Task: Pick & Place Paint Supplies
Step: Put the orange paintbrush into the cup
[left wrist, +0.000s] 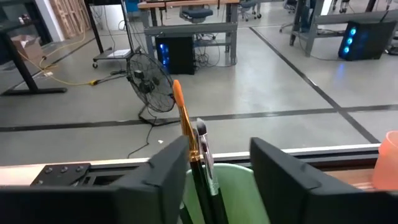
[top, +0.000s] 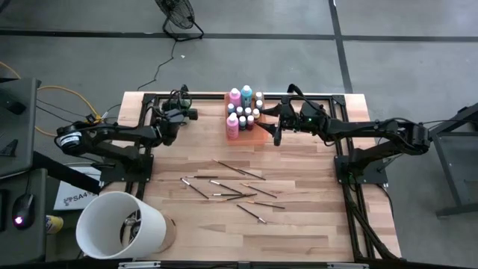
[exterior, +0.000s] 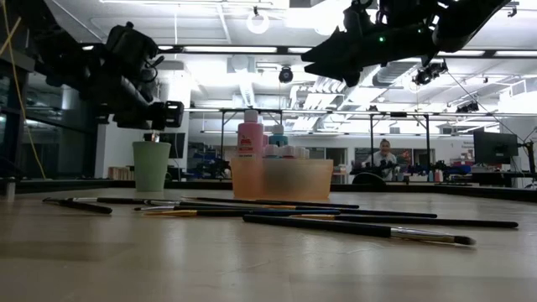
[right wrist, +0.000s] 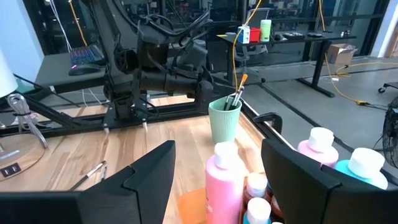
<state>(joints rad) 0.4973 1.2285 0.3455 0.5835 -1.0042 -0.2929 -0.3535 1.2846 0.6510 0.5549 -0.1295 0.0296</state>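
A mint-green cup holds two thin brushes standing upright, resting inside it. My left gripper is open just above the cup, a finger on either side of the brushes; in the low view it hangs over the cup. Pink and teal bottles and tiny pale-capped bottles stand in the orange tray. My right gripper is open, above the tray's right side, to the right of the pink bottles. Several brushes lie flat on the table.
A black frame rail runs along the table's far and side edges. A large white bucket stands at the near left corner. Bare wood lies in front of the loose brushes.
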